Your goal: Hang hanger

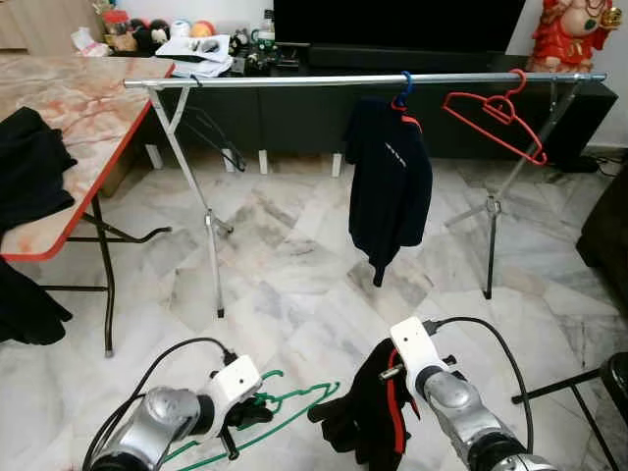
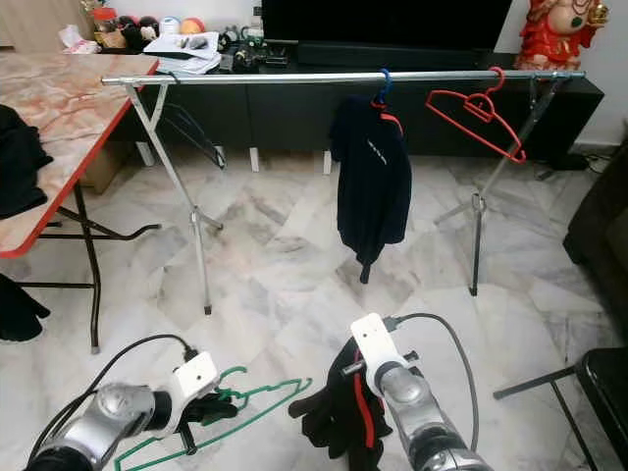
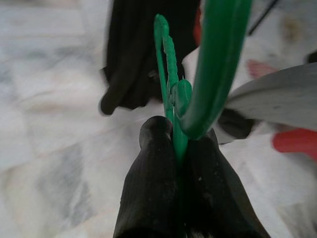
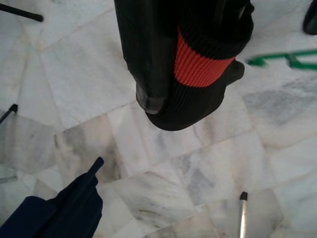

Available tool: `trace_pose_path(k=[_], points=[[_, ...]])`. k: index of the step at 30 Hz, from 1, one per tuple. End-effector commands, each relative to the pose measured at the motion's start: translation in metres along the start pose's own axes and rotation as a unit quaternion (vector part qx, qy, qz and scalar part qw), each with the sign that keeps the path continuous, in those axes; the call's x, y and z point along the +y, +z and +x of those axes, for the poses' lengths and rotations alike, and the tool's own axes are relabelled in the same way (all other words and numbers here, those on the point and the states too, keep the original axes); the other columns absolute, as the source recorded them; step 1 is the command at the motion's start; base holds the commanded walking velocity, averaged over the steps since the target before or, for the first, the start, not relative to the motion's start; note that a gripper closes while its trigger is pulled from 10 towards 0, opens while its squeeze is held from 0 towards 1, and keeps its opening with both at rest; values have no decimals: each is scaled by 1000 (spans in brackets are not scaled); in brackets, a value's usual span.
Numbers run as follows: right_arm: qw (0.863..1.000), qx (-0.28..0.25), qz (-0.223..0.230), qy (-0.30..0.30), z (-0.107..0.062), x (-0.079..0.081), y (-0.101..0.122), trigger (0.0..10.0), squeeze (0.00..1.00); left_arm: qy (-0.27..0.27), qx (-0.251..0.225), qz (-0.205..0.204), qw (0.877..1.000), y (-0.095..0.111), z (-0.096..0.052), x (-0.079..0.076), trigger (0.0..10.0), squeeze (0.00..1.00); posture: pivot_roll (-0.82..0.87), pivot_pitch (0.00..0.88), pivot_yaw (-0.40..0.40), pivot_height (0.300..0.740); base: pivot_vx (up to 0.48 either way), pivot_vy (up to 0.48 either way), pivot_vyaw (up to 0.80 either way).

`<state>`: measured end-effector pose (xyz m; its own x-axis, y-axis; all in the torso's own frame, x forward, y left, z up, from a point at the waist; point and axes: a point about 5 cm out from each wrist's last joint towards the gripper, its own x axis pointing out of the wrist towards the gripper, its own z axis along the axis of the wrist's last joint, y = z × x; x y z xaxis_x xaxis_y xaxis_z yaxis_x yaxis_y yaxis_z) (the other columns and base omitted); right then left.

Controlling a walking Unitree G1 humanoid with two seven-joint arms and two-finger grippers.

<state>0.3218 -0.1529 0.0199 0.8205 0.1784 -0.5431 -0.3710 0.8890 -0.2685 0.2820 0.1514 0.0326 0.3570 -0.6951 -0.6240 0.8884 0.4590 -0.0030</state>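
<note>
Pincers are both low in front of me, above the marble floor (image 1: 294,285). I am seeing the left pincer (image 1: 247,412) pressed together on a green hanger (image 1: 285,412), pinching it just below the hook; in the left wrist view the black fingers (image 3: 148,188) are squeezing the green wire between them. The right pincer (image 4: 163,94) is pinching a black garment (image 1: 358,417) with a red stripe, which is drooping from my right arm beside the green hanger.

Ahead of me a metal rail (image 1: 363,79) is standing on crossed legs. A dark blue T-shirt is hanging from it on a blue hanger (image 1: 403,90), and a red hanger (image 1: 496,116) is hanging bare just beside it, nearer the rail's right end. On my left a marble-patterned tabletop (image 1: 69,108) with a red edge is carrying a black cloth (image 1: 27,167).
</note>
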Motion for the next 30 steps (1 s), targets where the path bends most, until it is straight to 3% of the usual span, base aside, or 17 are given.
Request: trace_pose_path(k=[1,8,17,30], points=[[1000,6,3,8,1,2,1,10000,0,-41,-11,4,999,14,1,-5,10000,0,52,98,-34,721,0,0,0],[1000,6,7,11,1,4,2,10000,0,-51,-47,11,998,36,4,-9,10000,0,52,96,-36,721,0,0,0],[1000,12,13,11,0,5,-3,10000,0,-90,-41,18,995,43,-2,-22,10000,0,63,90,-38,721,0,0,0],[1000,18,18,7,0,3,-6,10000,0,-30,-45,26,998,48,-5,-19,10000,0,66,89,-41,721,0,0,0]])
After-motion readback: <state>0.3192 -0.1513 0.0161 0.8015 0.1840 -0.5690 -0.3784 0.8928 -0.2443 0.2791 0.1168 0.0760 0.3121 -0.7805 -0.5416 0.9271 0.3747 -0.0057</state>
